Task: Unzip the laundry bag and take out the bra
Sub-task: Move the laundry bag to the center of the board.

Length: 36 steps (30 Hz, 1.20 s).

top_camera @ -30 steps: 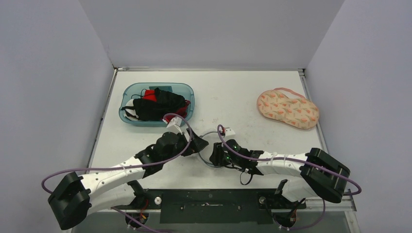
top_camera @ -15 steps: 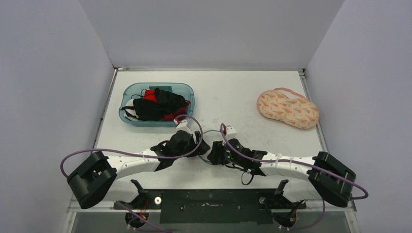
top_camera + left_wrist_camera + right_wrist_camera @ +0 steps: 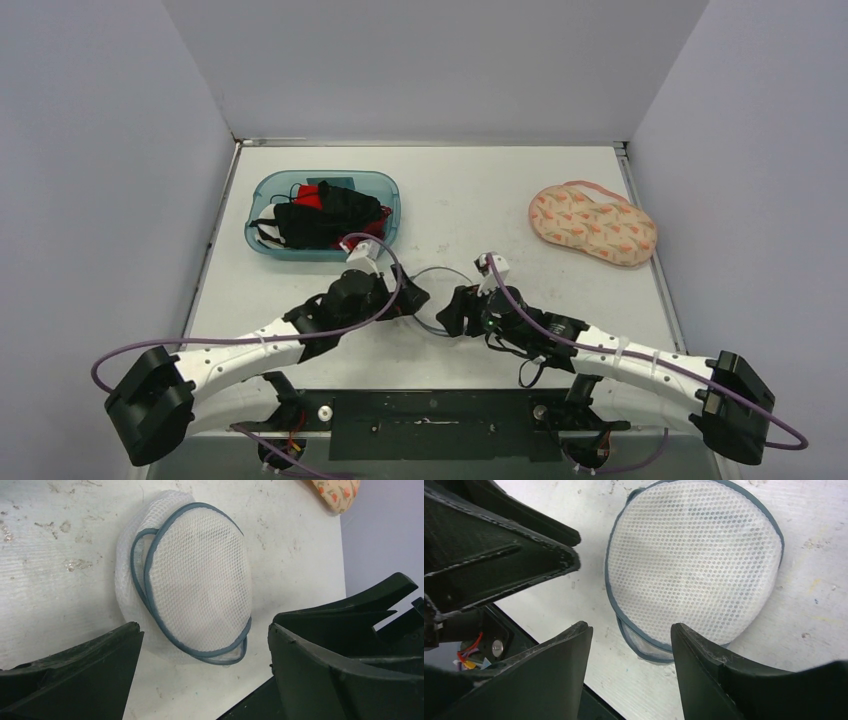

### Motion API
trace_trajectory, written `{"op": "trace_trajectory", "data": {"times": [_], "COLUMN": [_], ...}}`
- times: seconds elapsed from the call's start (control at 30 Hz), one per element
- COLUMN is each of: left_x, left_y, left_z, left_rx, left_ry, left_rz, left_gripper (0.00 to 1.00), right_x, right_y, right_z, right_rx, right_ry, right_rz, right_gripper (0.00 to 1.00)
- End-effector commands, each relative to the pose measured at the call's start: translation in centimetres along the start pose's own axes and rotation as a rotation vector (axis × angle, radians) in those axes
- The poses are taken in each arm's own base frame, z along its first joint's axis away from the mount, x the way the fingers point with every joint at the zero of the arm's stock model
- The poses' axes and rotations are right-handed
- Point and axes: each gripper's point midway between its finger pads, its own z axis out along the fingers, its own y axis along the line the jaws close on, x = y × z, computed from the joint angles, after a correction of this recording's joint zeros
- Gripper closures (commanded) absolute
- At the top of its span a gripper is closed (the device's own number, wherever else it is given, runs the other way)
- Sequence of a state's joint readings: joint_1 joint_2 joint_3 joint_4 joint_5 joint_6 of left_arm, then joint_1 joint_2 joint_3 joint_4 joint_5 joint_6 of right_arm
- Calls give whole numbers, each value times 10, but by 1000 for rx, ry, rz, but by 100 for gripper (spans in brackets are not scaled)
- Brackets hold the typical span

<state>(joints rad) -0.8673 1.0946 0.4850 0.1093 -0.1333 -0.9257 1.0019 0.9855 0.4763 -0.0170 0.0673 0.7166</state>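
Laundry bag point(image 3: 439, 297): round, white mesh with grey-blue trim; lies flat on the bench point(image 3: 480, 190) at its near middle, between the two arms' tips; from the left wrist, two lines of trim stand parted along its edge; whether the zip is fully run open I cannot tell.

Bra point(image 3: 592, 222): peach, floral print, padded; lies on the bench at the far right, well apart from the laundry bag.

Left fingers point(image 3: 85, 675): low over the bench just left of the laundry bag; spread wide; holding nothing and not touching the mesh.

Right fingers point(image 3: 729, 675): just right of the laundry bag, facing the left fingers across it; parted, though less widely; pinching nothing; the bag's trimmed edge shows in the gap beneath them.

Tub point(image 3: 392, 196): translucent blue, rounded corners; far left of the bench; holds black garments and something red.

Bench surface: white, scuffed and stained around the laundry bag.
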Motion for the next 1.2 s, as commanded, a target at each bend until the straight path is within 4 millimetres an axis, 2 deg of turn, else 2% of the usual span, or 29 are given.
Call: {"op": "trace_trajectory", "data": {"times": [0.0, 0.17, 0.27, 0.5, 0.63, 0.67, 0.73, 0.9, 1.1, 1.17], "left_x": [10, 25, 28, 24, 25, 27, 30, 29, 26, 25], "left_y": [26, 46, 48, 36, 41, 42, 46, 52, 56, 58], "left_z": [-7, 1, 10, 29, 41, 43, 46, 46, 40, 36], "left_rx": [-73, -147, -143, -82, -103, -99, -99, -81, -70, -68], "left_ry": [12, 76, 91, 102, 118, 125, 128, 102, 79, 69], "left_rz": [-18, -26, -44, -102, -110, -115, -125, -145, -155, -164], "left_gripper": [4, 4, 4, 4, 1, 4, 16, 52, 82, 97], "right_x": [-18, -25, -27, -25, -26, -26, -28, -29, -31, -32], "right_y": [-1, 0, -2, -7, -8, -9, -10, -12, -11, -11], "right_z": [-6, -12, -16, -22, -24, -24, -25, -26, -24, -24], "right_rx": [26, 27, 33, 41, 45, 48, 53, 64, 61, 59], "right_ry": [-54, -75, -81, -94, -99, -100, -103, -104, -106, -108], "right_rz": [-5, -2, 0, 19, 18, 17, 14, 7, 7, 6], "right_gripper": [40, 38, 38, 37, 37, 37, 37, 37, 38, 39]}}
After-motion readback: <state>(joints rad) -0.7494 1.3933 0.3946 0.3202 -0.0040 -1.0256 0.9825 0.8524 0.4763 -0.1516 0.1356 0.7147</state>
